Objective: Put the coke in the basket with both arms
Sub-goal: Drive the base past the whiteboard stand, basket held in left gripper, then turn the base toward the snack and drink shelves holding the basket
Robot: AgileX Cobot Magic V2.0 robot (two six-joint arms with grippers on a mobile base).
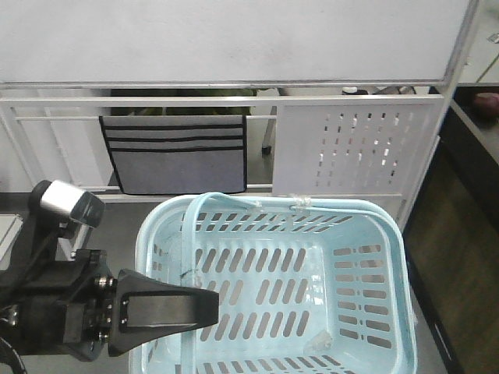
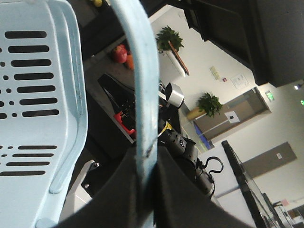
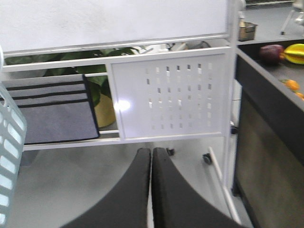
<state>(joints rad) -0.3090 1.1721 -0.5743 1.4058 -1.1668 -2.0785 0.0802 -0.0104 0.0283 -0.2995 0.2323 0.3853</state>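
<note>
Your left hand (image 2: 146, 164) is clamped on the thin handle (image 2: 141, 71) of the pale blue slotted plastic basket (image 1: 366, 226), your right hand (image 3: 151, 159) pinched closed on itself.

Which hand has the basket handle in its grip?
The left hand: its fingers pinch the pale blue handle. The right hand is shut on nothing.

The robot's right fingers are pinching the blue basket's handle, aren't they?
No, it's the left gripper. The left wrist view shows its fingers shut on the handle of the blue basket. The right gripper is shut on nothing.
</note>
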